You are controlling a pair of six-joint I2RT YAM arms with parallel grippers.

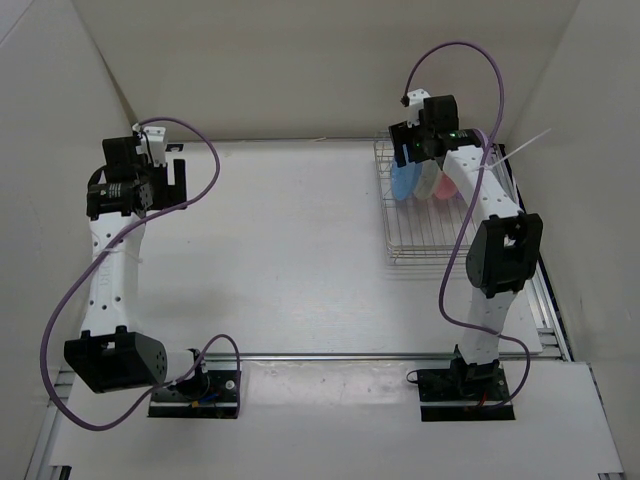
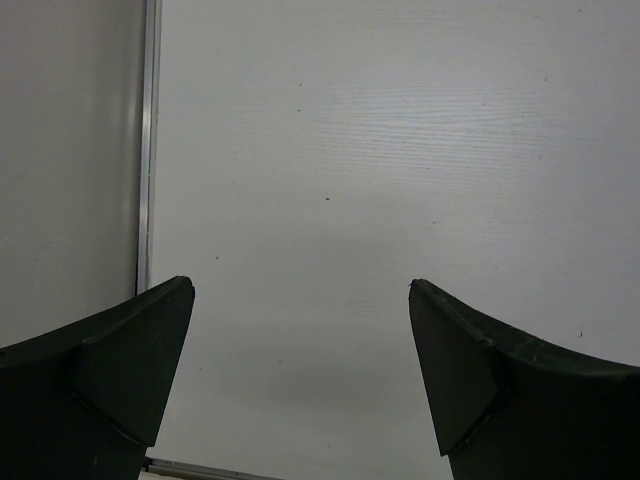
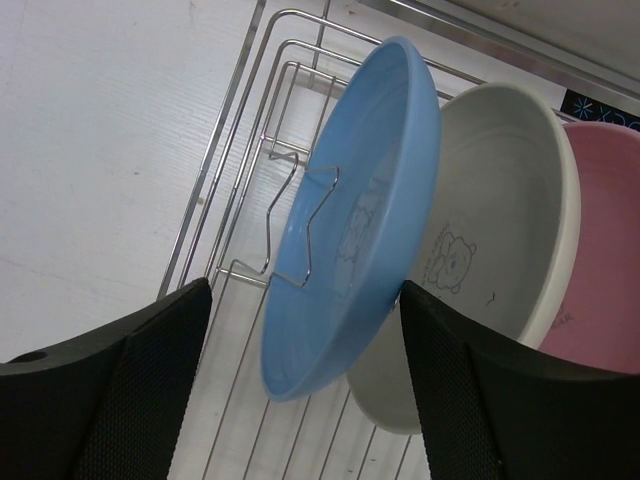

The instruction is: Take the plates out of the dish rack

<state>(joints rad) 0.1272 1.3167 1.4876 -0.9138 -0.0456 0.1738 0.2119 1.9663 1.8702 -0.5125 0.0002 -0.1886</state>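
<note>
right wrist view: our right fingers [image 3: 140, 390] are spread around the blue plate [image 3: 350, 230], so we should squeeze slowly and lift it straight up.

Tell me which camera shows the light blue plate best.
Right wrist: the light blue plate is close, rim and face clear. Top external shows only a small blue sliver; left wrist shows none.

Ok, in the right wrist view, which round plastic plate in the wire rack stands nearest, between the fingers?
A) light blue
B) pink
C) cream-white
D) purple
A: the round light blue plastic plate stands on edge in the silver wire dish rack, framed by the right arm's fingers, with the cream-white plate behind it.
</note>
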